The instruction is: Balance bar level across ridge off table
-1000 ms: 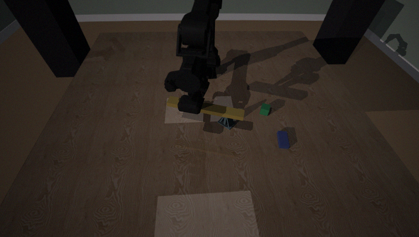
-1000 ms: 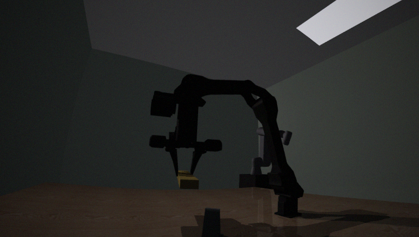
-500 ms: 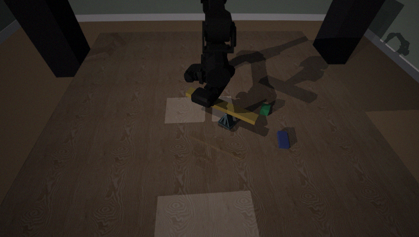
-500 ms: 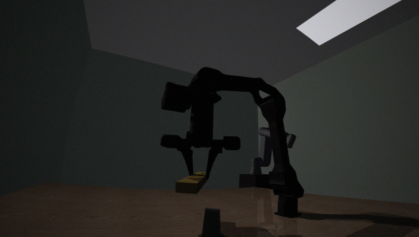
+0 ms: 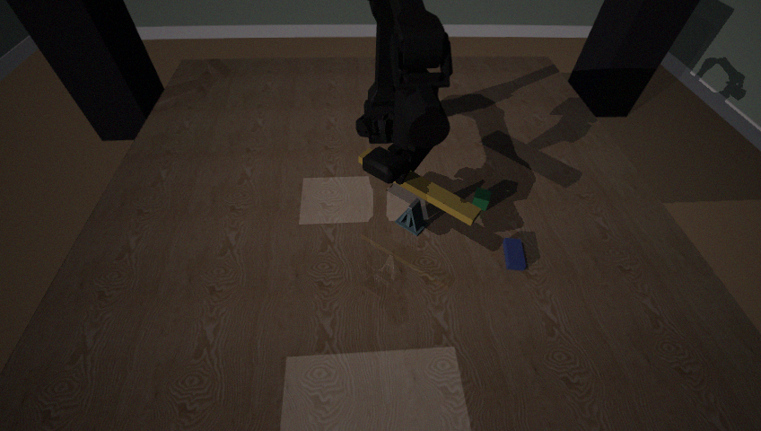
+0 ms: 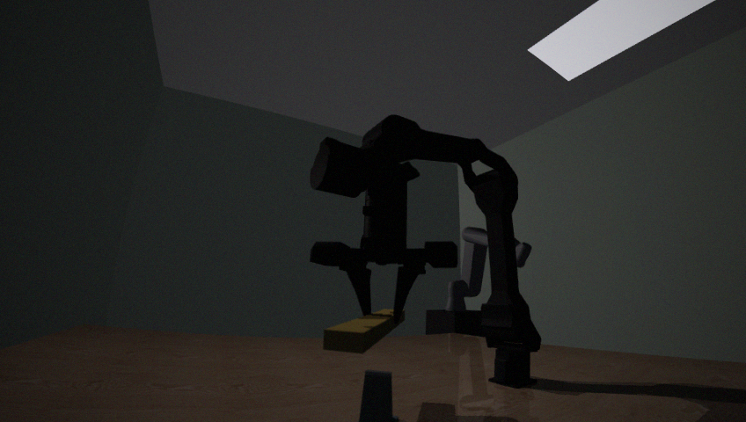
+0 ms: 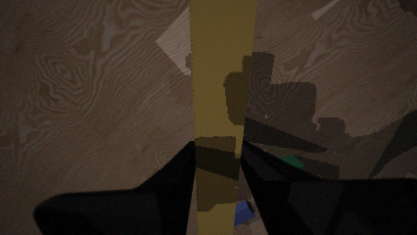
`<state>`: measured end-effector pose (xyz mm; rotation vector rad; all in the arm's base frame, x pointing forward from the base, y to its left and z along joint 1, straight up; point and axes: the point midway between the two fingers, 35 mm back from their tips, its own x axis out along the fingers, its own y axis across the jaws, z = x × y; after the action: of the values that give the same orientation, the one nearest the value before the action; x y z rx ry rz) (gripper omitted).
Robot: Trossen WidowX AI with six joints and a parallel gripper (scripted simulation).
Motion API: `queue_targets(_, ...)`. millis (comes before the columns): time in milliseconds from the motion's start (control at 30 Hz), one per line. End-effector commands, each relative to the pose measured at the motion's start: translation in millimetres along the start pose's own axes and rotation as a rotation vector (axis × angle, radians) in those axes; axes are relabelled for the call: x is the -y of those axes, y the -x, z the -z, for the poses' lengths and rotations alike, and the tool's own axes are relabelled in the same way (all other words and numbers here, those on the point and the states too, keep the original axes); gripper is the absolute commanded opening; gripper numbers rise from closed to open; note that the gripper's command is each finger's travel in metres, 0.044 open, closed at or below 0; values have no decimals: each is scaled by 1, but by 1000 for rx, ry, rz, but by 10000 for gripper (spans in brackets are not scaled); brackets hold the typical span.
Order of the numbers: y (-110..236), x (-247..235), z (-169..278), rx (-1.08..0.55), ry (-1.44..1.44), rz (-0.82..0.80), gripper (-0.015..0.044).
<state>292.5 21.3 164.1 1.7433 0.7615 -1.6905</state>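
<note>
The yellow bar [image 5: 442, 198] [image 6: 361, 329] [image 7: 220, 73] is held in the air by my gripper [image 5: 392, 173] [image 6: 381, 312] [image 7: 216, 168], which is shut on it near its middle. One half of the bar reaches out over the small blue triangular ridge [image 5: 412, 217] [image 6: 376, 400], which stands on the table just under it. In the exterior view the bar hangs clearly above the ridge's top. The wrist view shows the bar running straight away between my two fingers.
A green cube [image 5: 481, 198] [image 7: 293, 162] sits just past the bar's far end. A blue block [image 5: 514, 253] [image 7: 243, 212] lies to the right front. Pale square patches [image 5: 335, 199] [image 5: 374, 390] mark the wooden table. Dark pillars [image 5: 91, 64] [image 5: 622, 58] stand at the back corners.
</note>
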Motion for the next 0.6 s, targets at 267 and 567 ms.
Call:
queue_targets(267, -17, 3, 1, -1, -10, 0, 0)
queue_targets(567, -32, 3, 1, -1, -12, 0, 0)
